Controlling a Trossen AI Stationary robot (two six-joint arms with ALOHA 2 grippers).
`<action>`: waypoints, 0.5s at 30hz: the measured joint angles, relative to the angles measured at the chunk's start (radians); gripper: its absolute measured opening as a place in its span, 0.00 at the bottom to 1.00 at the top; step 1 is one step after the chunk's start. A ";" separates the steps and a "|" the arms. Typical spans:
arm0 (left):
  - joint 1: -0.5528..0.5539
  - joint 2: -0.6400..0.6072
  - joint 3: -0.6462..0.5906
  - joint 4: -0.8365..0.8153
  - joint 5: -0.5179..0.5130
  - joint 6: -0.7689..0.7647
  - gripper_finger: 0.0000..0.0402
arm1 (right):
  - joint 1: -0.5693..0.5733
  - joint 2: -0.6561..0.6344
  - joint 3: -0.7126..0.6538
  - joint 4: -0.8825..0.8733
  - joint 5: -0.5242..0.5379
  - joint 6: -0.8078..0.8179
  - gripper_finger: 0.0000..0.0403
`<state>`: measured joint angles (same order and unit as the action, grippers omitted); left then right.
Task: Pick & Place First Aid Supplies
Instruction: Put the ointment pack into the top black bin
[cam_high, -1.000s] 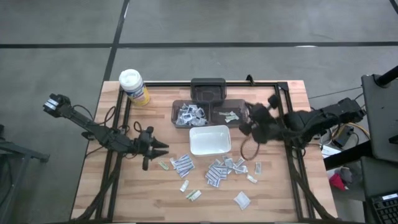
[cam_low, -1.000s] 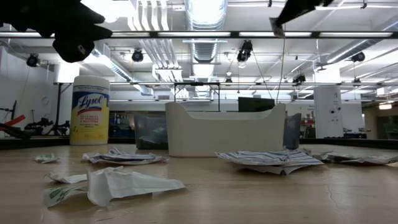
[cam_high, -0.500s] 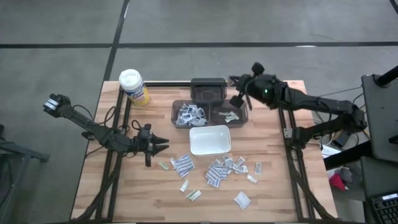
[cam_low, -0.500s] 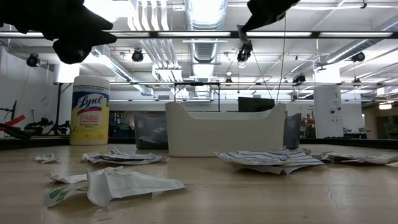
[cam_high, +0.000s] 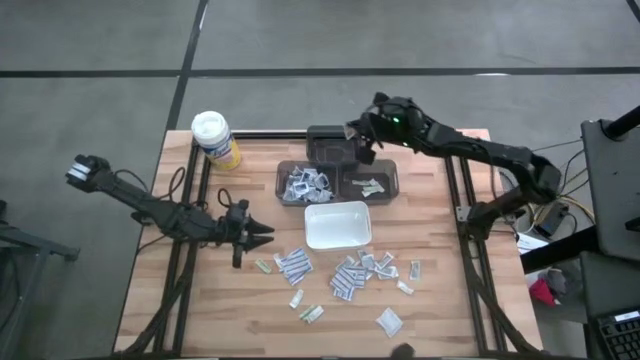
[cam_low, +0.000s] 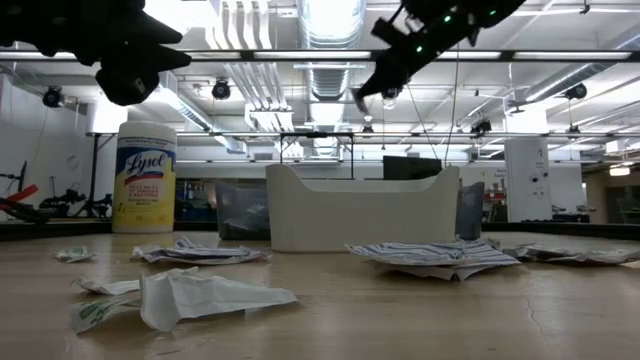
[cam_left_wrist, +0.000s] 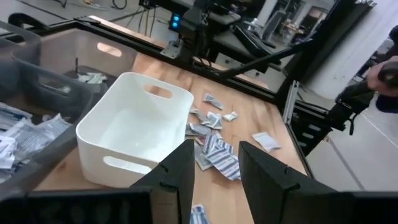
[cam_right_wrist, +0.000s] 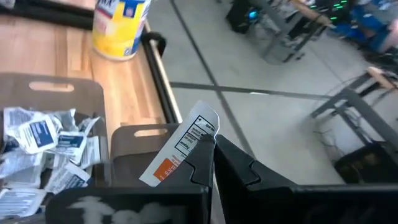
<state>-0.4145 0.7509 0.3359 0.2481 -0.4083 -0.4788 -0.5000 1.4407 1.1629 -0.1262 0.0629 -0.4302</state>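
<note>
Many small white and bluish packets, the first aid supplies (cam_high: 352, 272), lie flat on the wood table near its front. More of them fill a dark bin (cam_high: 304, 183), and a few greenish ones lie in the bin beside it (cam_high: 370, 184). My right gripper (cam_high: 359, 146) hangs over the far dark bin (cam_high: 334, 143), shut on a white packet with an orange patch (cam_right_wrist: 180, 148). My left gripper (cam_left_wrist: 214, 177) stands open with nothing between its fingers, above the table left of the white tray (cam_high: 338, 225). My right gripper pinches one end of the white packet (cam_right_wrist: 200, 138) between its two shut fingers (cam_right_wrist: 231, 163). The rest of the packet sticks out past the fingertips. The fingers slant down from the table's right side. The packet is lifted clear, above the far dark bin (cam_right_wrist: 140, 144).
A yellow canister with a white lid (cam_high: 215, 138) stands at the far left corner. The white tray (cam_left_wrist: 134, 134) sits mid-table, just in front of the dark bins. Black frame rails (cam_high: 462, 200) run along the table's sides and far edge.
My right gripper has swung from beside the white tray's right side toward the far edge and to the left. It turned as it went, stayed shut on the packet, and now hangs over the far dark bin.
</note>
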 joint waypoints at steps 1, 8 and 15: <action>0.012 0.000 0.000 0.004 0.021 0.007 0.29 | -0.008 0.030 0.021 -0.001 -0.018 -0.014 0.02; 0.041 0.000 0.000 0.006 0.079 0.013 0.29 | -0.050 0.256 0.239 -0.173 -0.075 -0.114 0.02; 0.042 0.000 0.000 0.005 0.076 0.024 0.29 | -0.091 0.449 0.430 -0.384 -0.133 -0.227 0.02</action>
<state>-0.3729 0.7513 0.3359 0.2535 -0.3321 -0.4545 -0.5911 1.8894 1.5932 -0.5103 -0.0700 -0.6575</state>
